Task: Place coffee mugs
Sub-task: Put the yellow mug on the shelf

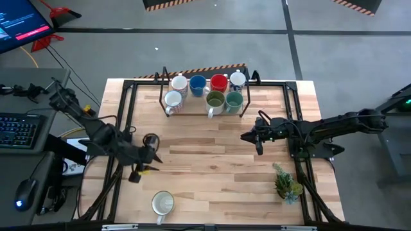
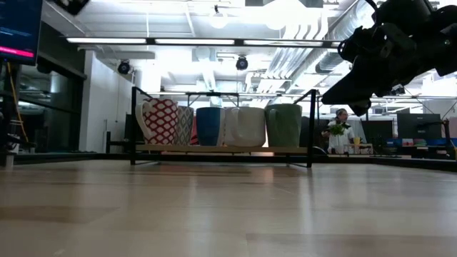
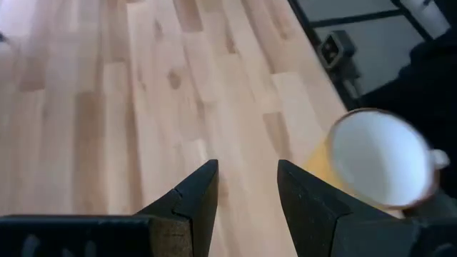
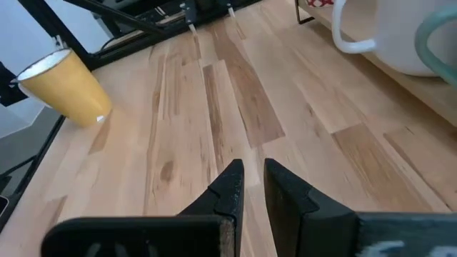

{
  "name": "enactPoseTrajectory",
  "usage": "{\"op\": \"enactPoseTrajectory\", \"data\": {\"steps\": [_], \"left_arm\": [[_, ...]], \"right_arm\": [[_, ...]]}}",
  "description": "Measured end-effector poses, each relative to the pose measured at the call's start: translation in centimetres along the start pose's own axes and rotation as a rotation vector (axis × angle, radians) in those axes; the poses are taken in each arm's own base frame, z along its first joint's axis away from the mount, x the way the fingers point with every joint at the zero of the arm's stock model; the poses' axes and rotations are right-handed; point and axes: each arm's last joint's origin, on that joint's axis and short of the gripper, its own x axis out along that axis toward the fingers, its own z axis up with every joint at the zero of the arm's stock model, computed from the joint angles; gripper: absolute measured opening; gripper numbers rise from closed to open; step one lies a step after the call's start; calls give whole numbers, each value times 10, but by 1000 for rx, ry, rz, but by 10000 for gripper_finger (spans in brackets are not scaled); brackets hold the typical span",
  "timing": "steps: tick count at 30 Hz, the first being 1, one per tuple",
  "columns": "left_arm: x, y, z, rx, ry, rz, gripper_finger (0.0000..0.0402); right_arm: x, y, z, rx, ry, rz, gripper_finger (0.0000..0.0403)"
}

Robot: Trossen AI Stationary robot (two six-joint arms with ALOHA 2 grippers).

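1. The loose mug [image 1: 162, 204], yellow outside and white inside, stands near the bench's [image 1: 212, 147] front edge, apart from the seven mugs [image 1: 204, 92] already lined up on the rack [image 1: 205, 112] at the back.
2. Left claw [image 1: 156, 156] hovers above the bench with its fingers parted and nothing between them. The loose mug sits nearer the front edge than this claw and slightly to its right, near but not touching. In the left wrist view the mug [image 3: 378, 160] shows off to one side of the fingers [image 3: 196, 196], not between them.
3. Right claw [image 1: 247, 136] hangs over mid-bench, just in front of the rack, its fingers nearly together and holding nothing; it seems to be waiting. From it, the yellow mug [image 4: 64, 89] lies well away, across the bench.
4. The step in hand looks to be the reach for the last mug. To do it well, the left claw should swing toward the front edge until the mug's rim sits squarely between the fingers, then descend.
5. Gripping the wall at the rim, one finger inside and one outside, seems the safest. Keep away from the handle, so the mug does not twist.
6. Lift straight up before carrying it to the rack; a free spot remains in the front row.
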Motion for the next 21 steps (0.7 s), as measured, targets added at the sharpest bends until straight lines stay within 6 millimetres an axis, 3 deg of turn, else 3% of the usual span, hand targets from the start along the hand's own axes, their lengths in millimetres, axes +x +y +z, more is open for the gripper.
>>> {"op": "enactPoseTrajectory", "data": {"steps": [6,13,21], "left_arm": [[5,-26,21,-50,115,-20,133],[28,-56,39,-28,183,-27,133],[57,-66,35,-114,328,62,133]], "right_arm": [[0,0,0,-8,0,0,35],[0,0,-1,-3,9,1,35],[0,0,-1,-3,15,6,35]]}}
